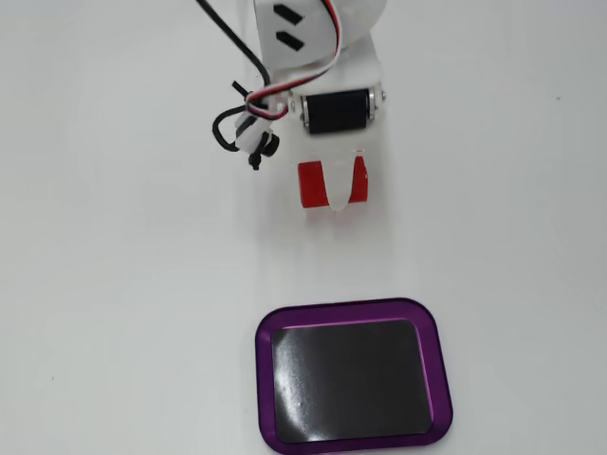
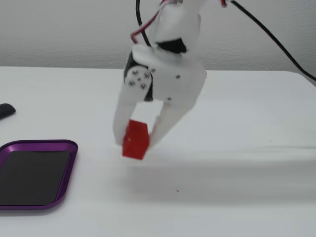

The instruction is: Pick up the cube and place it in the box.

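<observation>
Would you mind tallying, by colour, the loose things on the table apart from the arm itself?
Red: 1, the cube, between the fingers of the gripper.
Purple with a black bottom: 1, the box, empty.
Dark: 1, a small object at the left edge of a fixed view, too cut off to name.
Total: 3.

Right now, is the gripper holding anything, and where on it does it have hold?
Yes. The gripper is shut on the red cube, its two white fingers pressing opposite side faces. The purple box stands apart, with nothing in it.
</observation>
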